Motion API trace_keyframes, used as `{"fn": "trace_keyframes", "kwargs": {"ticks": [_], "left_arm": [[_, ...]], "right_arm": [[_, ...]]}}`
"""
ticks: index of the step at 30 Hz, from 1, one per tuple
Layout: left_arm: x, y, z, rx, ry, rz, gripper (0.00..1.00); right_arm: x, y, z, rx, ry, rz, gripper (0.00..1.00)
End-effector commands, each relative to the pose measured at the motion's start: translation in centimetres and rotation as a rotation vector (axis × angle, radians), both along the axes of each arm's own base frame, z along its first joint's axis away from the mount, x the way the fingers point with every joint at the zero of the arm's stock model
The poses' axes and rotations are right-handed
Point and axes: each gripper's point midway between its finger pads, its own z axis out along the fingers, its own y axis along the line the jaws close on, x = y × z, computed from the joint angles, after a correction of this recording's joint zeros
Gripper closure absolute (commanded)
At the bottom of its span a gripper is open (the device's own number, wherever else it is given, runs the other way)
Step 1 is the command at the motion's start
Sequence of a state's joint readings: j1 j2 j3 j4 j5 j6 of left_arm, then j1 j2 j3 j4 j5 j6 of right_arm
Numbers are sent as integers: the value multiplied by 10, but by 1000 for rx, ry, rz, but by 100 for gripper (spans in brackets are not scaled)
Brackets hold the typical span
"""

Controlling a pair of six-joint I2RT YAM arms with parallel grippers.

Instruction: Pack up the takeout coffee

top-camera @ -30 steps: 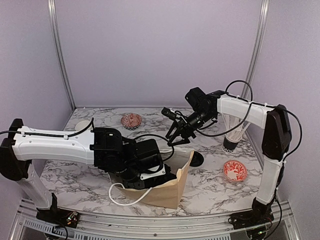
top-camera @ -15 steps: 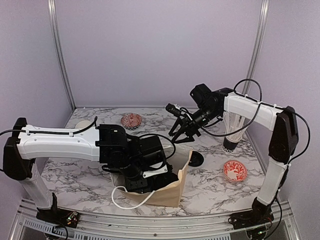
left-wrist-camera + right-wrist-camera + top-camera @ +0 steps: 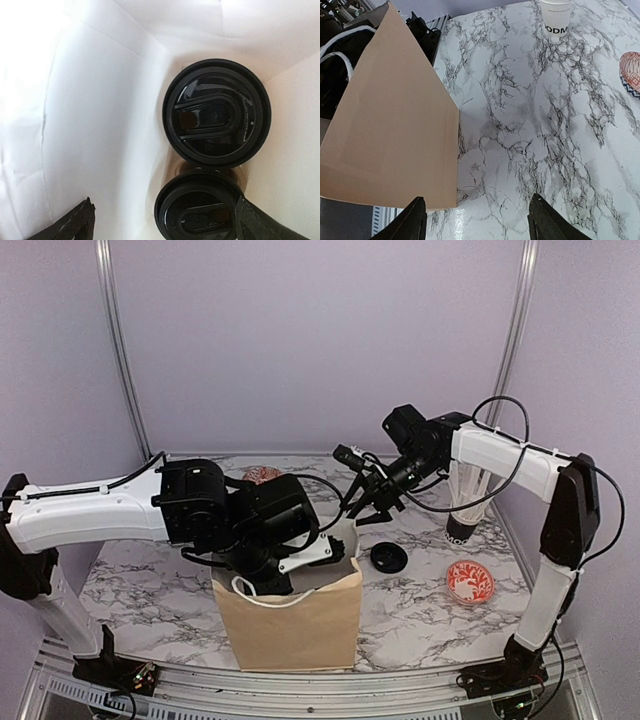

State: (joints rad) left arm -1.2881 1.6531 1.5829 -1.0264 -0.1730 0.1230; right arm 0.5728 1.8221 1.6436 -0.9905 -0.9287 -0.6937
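Looking down into the paper bag (image 3: 290,625) through the left wrist view, I see two takeout coffee cups standing side by side. Only their round black lids show, one farther (image 3: 216,112) and one nearer (image 3: 200,210). My left gripper (image 3: 165,229) hangs open above them, its right fingertip (image 3: 260,225) beside the nearer lid and gripping nothing. My right gripper (image 3: 365,505) (image 3: 480,225) hovers open and empty behind the bag (image 3: 385,125). Ahead of it stands a white cup (image 3: 556,20) with black lettering, its top out of frame.
A loose black lid (image 3: 388,557) lies on the marble table right of the bag. A dark cup of white sticks (image 3: 465,510) stands at the right, with a red-patterned bowl (image 3: 470,582) in front of it. Another bowl (image 3: 631,72) sits at the back.
The bag, slumped low before, now stands upright. My left arm has risen with its wrist at the bag's mouth, and its jaws have opened wide. The right gripper has shifted slightly.
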Motion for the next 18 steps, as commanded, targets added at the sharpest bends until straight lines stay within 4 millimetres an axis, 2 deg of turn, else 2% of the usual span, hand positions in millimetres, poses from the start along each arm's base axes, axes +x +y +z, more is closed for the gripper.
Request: {"fn": "trace_keyframes", "kwargs": {"ticks": [1, 5, 8, 15, 18], "left_arm": [[25, 8, 25, -28, -73, 74, 1], [56, 5, 43, -63, -155, 140, 1], [68, 2, 51, -79, -201, 148, 1], [66, -3, 55, -107, -189, 127, 1], [67, -1, 66, -133, -204, 145, 1]], "right_arm": [[9, -1, 15, 10, -57, -8, 33], [18, -3, 20, 11, -76, -27, 33], [25, -6, 24, 15, -80, -46, 33], [26, -12, 32, 23, -98, -63, 33], [25, -14, 38, 23, -119, -72, 33]]}}
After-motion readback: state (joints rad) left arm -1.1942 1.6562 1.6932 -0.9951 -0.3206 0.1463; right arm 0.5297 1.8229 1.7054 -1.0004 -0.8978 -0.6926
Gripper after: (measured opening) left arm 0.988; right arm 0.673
